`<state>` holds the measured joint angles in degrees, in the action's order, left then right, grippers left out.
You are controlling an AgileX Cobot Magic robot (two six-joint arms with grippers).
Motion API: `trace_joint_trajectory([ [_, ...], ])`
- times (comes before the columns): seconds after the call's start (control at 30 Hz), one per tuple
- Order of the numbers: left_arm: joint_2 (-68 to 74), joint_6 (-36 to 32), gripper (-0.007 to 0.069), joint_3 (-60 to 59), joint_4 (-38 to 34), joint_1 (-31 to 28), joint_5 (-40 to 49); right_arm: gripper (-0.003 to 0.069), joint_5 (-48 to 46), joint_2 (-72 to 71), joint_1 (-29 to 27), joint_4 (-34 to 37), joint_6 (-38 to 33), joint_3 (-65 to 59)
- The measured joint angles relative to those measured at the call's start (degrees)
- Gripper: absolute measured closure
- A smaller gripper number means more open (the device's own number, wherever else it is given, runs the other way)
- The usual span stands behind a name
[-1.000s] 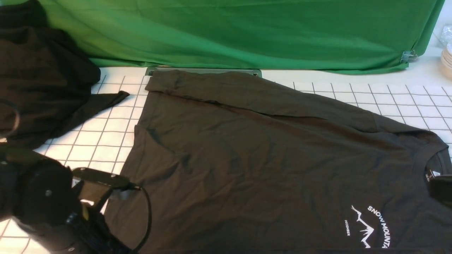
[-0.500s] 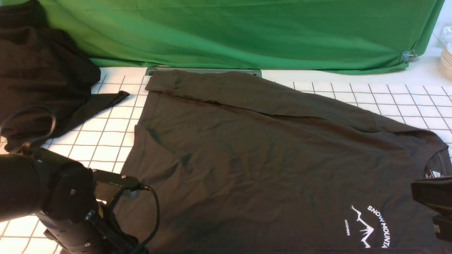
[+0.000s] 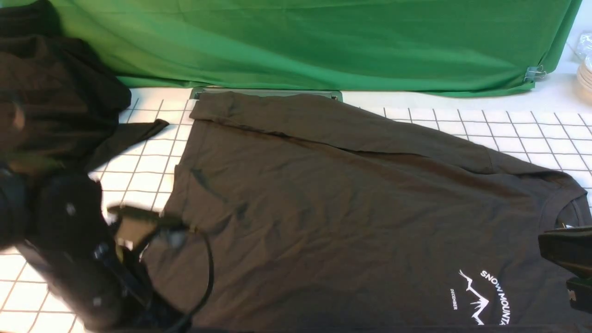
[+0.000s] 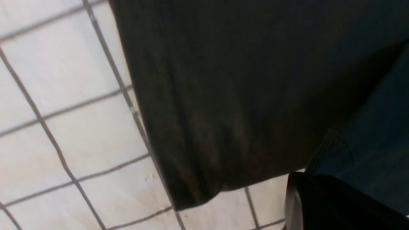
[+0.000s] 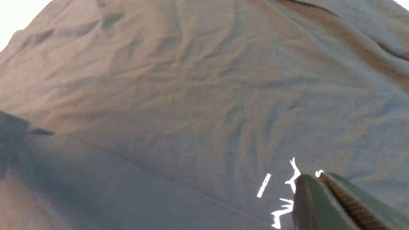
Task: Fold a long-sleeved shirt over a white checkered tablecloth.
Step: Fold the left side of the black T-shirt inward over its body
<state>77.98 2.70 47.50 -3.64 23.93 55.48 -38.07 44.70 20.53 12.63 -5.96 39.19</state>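
Since the left gripper (image 3: 175, 226) comes out motion-blurred in the front view and sits higher than half a second ago, I read it as mid-move at the near sleeve's cuff of the long-sleeved shirt (image 3: 347, 208). Its jaws are clenched now. The left wrist view shows the hem edge lying on the white checkered tablecloth (image 3: 138, 175) right ahead of the one visible finger, but I can't tell whether any cloth is actually pinched. The right gripper (image 5: 319, 179) is also clamped shut, with nothing visible between its pads. It hangs just over the SNOW MOUNTAIN logo (image 3: 485, 296), beside the collar (image 3: 559, 203). It slid in from the edge of the frame a second ago and has barely shifted since. Beyond both tools the shirt body is flat and practically where it was, with the same wrinkles. The far sleeve (image 3: 347, 125) is already laid across the body, well ahead of the jaws. Farther out, past the left arm, the black heap (image 3: 55, 106) is untouched, with the green backdrop (image 3: 323, 41) behind. My take: the left arm is already lifting to fold the near sleeve, while the right hovers by the collar. Check the left pinch during the lift, or the sleeve stays down.
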Motion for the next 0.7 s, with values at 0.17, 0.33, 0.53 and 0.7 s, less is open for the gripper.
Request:
trace_joint_trajectory([
  [0.17,0.71,-0.12,0.0610,13.16,3.19,0.00,1.60,0.0648,2.02,0.00,0.00,0.00,0.33,0.00],
  [0.33,8.63,-0.12,0.0610,31.24,9.75,-0.43,3.63,0.0648,3.66,0.00,0.00,0.00,0.44,0.00],
  [0.53,20.74,-1.46,0.0610,41.87,12.33,-2.75,5.62,0.0648,3.98,0.00,0.00,0.00,1.79,0.00],
  [0.7,29.78,-1.88,0.0610,44.53,15.07,-5.03,3.99,0.0648,3.44,0.00,0.00,0.00,1.89,0.00],
])
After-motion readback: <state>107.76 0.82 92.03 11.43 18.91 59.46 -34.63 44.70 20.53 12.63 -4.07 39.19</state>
